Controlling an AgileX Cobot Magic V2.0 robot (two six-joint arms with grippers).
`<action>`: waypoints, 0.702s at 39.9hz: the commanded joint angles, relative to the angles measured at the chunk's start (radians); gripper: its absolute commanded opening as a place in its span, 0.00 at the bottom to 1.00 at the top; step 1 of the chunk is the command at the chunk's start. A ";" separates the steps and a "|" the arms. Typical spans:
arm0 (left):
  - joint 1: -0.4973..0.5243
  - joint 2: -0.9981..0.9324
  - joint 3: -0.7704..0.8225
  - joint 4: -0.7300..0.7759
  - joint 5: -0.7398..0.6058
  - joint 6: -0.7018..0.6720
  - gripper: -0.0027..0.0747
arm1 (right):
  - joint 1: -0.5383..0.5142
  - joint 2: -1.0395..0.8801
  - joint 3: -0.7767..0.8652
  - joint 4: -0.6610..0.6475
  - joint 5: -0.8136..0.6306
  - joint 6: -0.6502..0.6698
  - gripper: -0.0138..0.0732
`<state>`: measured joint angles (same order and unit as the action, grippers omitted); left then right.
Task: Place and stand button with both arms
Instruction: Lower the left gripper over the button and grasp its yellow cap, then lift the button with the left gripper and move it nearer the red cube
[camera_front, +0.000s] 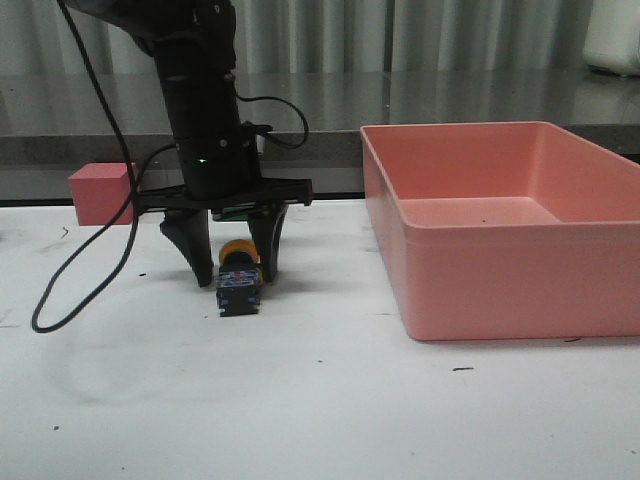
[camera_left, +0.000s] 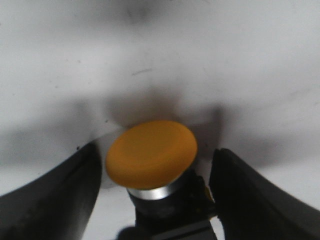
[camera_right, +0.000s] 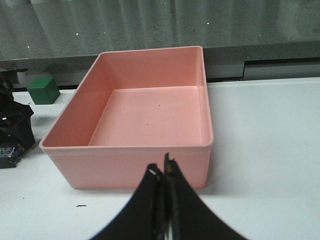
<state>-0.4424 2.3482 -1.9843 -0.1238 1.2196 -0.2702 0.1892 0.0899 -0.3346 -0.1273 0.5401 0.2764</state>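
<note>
The button (camera_front: 238, 283) rests on the white table, its yellow-orange cap (camera_left: 151, 152) above a black body whose bluish base faces the front camera. It looks tilted, and I cannot tell how far. My left gripper (camera_front: 232, 268) reaches down over it, open, with one finger on each side. The left wrist view shows a finger (camera_left: 55, 195) just clear of the cap, while the other finger (camera_left: 255, 200) sits close against the body. In the right wrist view my right gripper (camera_right: 163, 171) is shut on nothing, in front of the pink bin. The button's base (camera_right: 9, 155) shows at that view's edge.
A large empty pink bin (camera_front: 500, 290) (camera_right: 125, 167) stands to the right of the button. A pink cube (camera_front: 100, 193) sits at the back left, and a green cube (camera_right: 44, 90) lies beyond the left arm. The arm's black cable (camera_front: 60, 285) loops over the table at left.
</note>
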 joint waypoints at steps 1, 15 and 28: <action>-0.004 -0.062 -0.029 -0.009 0.041 -0.010 0.60 | -0.004 0.009 -0.028 -0.017 -0.076 -0.009 0.08; -0.004 -0.062 -0.047 -0.009 0.041 0.023 0.28 | -0.004 0.009 -0.028 -0.017 -0.076 -0.009 0.08; -0.004 -0.085 -0.114 -0.009 0.041 0.057 0.22 | -0.004 0.009 -0.028 -0.017 -0.076 -0.009 0.08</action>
<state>-0.4424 2.3498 -2.0618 -0.1195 1.2218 -0.2327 0.1892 0.0899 -0.3346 -0.1273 0.5401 0.2764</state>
